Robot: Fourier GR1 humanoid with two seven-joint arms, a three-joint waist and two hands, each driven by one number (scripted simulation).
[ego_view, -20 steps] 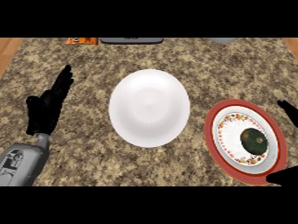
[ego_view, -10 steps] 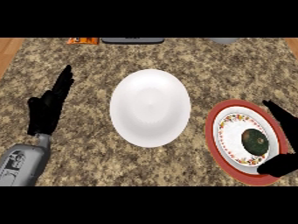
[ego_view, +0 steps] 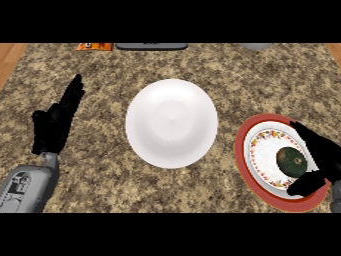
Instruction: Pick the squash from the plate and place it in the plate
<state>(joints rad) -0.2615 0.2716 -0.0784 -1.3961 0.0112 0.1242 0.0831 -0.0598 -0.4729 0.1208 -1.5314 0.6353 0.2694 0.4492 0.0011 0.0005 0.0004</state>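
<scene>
A round white plate (ego_view: 172,123) sits at the frame's centre on the speckled granite counter (ego_view: 239,75). At lower right, a red-rimmed patterned plate (ego_view: 248,165) holds a dark green squash (ego_view: 292,161).

A: Anything to read down here? I'm scanning the counter (ego_view: 69,70) now.

B: Nothing is showing up as words, numbers or brand marks.

A: What about the orange packet (ego_view: 93,46) peeking in at the far edge?

B: It's carrying dark marks, but they're too small to make out as letters.

A: And the red-rimmed plate (ego_view: 256,180)?

B: That's only wearing a speckled decorative band round its inner ring; no lettering is appearing there.

A: The white plate (ego_view: 171,123)?

B: It's showing a plain surface, no sign or label.
</scene>
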